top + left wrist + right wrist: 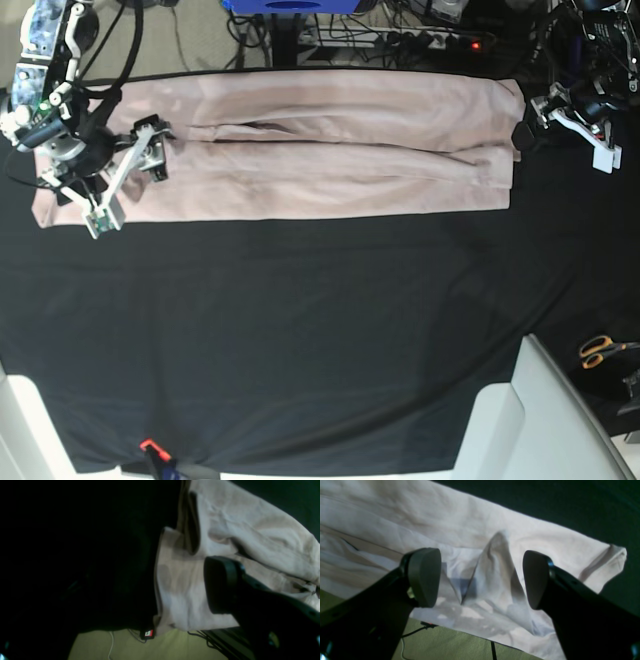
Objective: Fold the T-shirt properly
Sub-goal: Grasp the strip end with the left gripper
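Note:
The pale pink T-shirt [320, 150] lies as a long strip along the far side of the black tablecloth [300, 330]. My right gripper [128, 185] is open over the shirt's left end. In the right wrist view its jaws [480, 580] stand wide on either side of a raised ridge of fabric [495, 562], without closing on it. My left gripper [565, 142] is open at the shirt's right end. One finger [220, 585] is over the shirt's edge [225, 530]; the other is lost in the dark.
Orange-handled scissors [601, 350] lie at the right. A white surface [530, 420] juts in at the front right. Cables and a power strip [440, 40] run behind the table. The shirt's far edge hangs near the table's back edge [470, 640].

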`<action>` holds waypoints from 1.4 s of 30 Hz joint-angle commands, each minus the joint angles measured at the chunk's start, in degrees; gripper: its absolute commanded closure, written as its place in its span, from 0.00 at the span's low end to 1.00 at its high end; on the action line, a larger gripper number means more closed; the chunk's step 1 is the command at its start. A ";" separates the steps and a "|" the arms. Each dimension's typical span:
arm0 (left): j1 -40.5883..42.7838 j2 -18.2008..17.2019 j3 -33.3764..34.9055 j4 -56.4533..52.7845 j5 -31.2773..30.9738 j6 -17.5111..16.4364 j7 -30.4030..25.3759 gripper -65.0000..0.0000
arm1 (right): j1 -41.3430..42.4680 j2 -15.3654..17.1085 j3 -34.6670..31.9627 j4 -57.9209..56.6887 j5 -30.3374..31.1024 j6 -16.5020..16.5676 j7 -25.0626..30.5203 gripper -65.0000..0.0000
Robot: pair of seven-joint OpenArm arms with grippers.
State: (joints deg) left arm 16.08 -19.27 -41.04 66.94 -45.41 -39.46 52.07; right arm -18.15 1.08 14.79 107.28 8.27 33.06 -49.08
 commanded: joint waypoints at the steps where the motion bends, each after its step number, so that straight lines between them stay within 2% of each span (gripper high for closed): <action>1: -0.03 -1.35 -0.33 0.89 -0.97 -0.54 -0.87 0.19 | 0.26 0.28 0.11 0.89 0.39 0.13 1.21 0.26; 10: -2.41 -0.21 0.20 0.80 -0.61 -0.54 -0.87 0.19 | 0.26 0.28 -0.24 0.89 0.39 0.13 1.30 0.26; 13: -4.78 -0.03 3.98 -1.49 -0.26 -0.54 -0.95 0.19 | 0.26 0.28 -0.24 0.89 0.39 0.13 1.30 0.26; 16: -6.63 0.59 6.71 -3.95 2.99 -0.54 -2.71 0.19 | 0.26 0.28 -0.24 0.89 0.39 0.13 1.30 0.26; 20: -7.77 3.31 8.20 -5.44 7.91 -0.54 -4.38 0.19 | 0.26 0.28 0.03 0.89 0.39 0.13 1.30 0.26; 26: -7.24 4.54 8.20 -5.88 8.35 -0.54 -4.38 0.20 | 0.26 0.28 0.11 0.89 0.39 0.13 1.30 0.26; 27: -7.24 4.63 8.29 -5.88 8.35 -0.54 -4.38 0.24 | 0.26 0.28 0.11 0.89 0.39 0.13 1.30 0.26; 29: -7.24 5.24 8.29 -5.88 8.44 -0.54 -4.47 0.38 | 0.26 0.28 0.03 0.89 0.39 0.13 1.39 0.26; 33: -7.33 5.07 8.29 -5.97 8.53 -0.54 -4.47 0.79 | 0.35 0.28 0.11 0.89 0.39 0.13 1.39 0.26; 34: -7.42 4.98 8.20 -5.97 8.88 -0.54 -4.47 0.92 | 0.35 0.28 0.11 0.89 0.39 0.13 1.39 0.26; 35: -7.59 4.98 8.20 -5.97 9.94 -0.54 -4.56 1.00 | 0.35 0.28 0.20 0.89 0.39 0.13 1.48 0.26; 39: -7.94 5.42 7.94 -5.09 15.03 -0.54 -4.65 1.00 | 0.26 0.19 0.20 0.98 0.39 0.13 3.41 0.26; 42: -7.68 5.42 8.11 -1.84 13.98 -0.54 -4.65 1.00 | -1.32 0.02 0.29 1.07 0.39 0.04 7.54 0.26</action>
State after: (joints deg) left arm 8.40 -12.86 -32.75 64.38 -32.29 -40.36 47.03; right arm -19.29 0.93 14.79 107.26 8.36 33.06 -41.89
